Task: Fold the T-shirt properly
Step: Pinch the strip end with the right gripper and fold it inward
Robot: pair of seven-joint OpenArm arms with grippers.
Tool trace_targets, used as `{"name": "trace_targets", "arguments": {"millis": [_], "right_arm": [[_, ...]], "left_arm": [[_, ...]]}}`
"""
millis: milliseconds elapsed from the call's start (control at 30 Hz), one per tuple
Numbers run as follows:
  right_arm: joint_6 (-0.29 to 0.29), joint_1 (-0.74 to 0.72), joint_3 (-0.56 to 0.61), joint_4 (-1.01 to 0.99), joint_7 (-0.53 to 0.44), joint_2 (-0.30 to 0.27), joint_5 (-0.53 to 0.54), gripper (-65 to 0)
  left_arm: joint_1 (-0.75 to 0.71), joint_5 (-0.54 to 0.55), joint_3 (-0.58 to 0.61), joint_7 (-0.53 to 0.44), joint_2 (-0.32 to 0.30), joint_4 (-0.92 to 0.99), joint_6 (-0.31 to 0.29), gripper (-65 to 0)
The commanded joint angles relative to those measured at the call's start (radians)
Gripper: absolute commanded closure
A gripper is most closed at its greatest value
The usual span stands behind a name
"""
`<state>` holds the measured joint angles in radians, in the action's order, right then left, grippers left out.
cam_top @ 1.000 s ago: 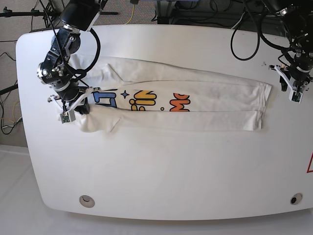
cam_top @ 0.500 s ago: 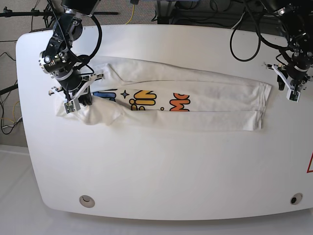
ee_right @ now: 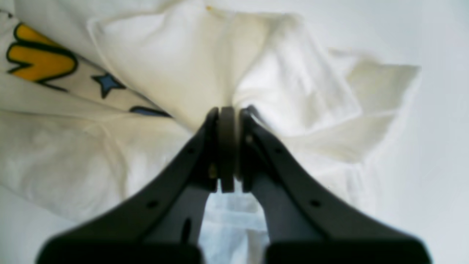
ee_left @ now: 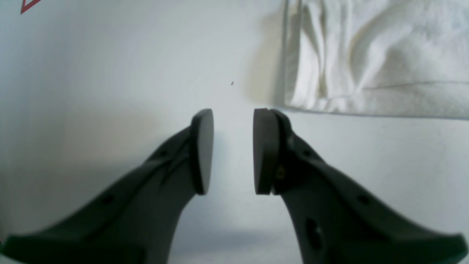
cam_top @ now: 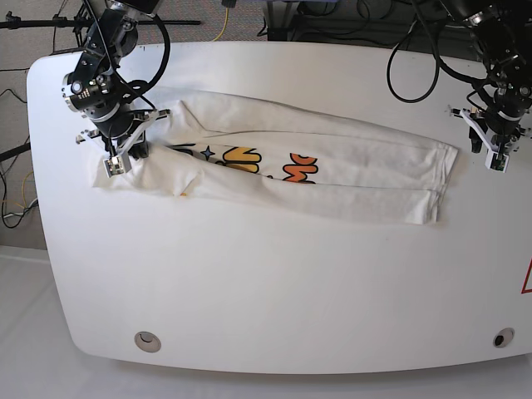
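The white T-shirt (cam_top: 357,179) lies as a long narrow band across the table (cam_top: 274,283), its blue, yellow and orange lettering showing in the middle. My right gripper (cam_top: 125,154) is at the band's left end in the base view. In the right wrist view this gripper (ee_right: 227,121) is shut on a bunched fold of the T-shirt (ee_right: 146,62), lifting it into a peak. My left gripper (cam_top: 496,150) hovers just past the band's right end. Its fingers stand open and empty over bare table (ee_left: 233,150), with the T-shirt hem (ee_left: 384,55) off to the side.
Black cables hang behind the table's far edge. Two round fittings (cam_top: 148,340) (cam_top: 502,337) sit near the front edge. A red triangle mark (cam_top: 527,278) is at the table's right edge and also shows in the left wrist view (ee_left: 29,4).
My right gripper has moved toward the table's back-left with the cloth in it, dragging the shirt's left end so the lettering now slants. The left gripper has shifted slightly back.
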<state>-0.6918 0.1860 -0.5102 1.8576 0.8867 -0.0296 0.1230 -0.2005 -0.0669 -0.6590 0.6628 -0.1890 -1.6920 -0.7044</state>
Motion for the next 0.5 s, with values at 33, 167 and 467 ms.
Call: {"name": "trace_targets", "arguments": {"millis": [33, 167, 467], "right_arm": [[0.001, 0.017, -0.001, 0.015, -0.018, -0.006, 0.010, 0.0], [0.002, 0.033, -0.001, 0.001, -0.018, -0.006, 0.008, 0.0], [0.005, 0.025, -0.001, -0.155, -0.019, -0.020, 0.008, 0.0]], "left_arm": [[0.005, 0.011, -0.006, -0.016, -0.014, -0.016, 0.006, -17.6], [0.005, 0.011, -0.006, -0.016, -0.014, -0.016, 0.006, -17.6], [0.005, 0.011, -0.006, -0.016, -0.014, -0.016, 0.006, -17.5]]}}
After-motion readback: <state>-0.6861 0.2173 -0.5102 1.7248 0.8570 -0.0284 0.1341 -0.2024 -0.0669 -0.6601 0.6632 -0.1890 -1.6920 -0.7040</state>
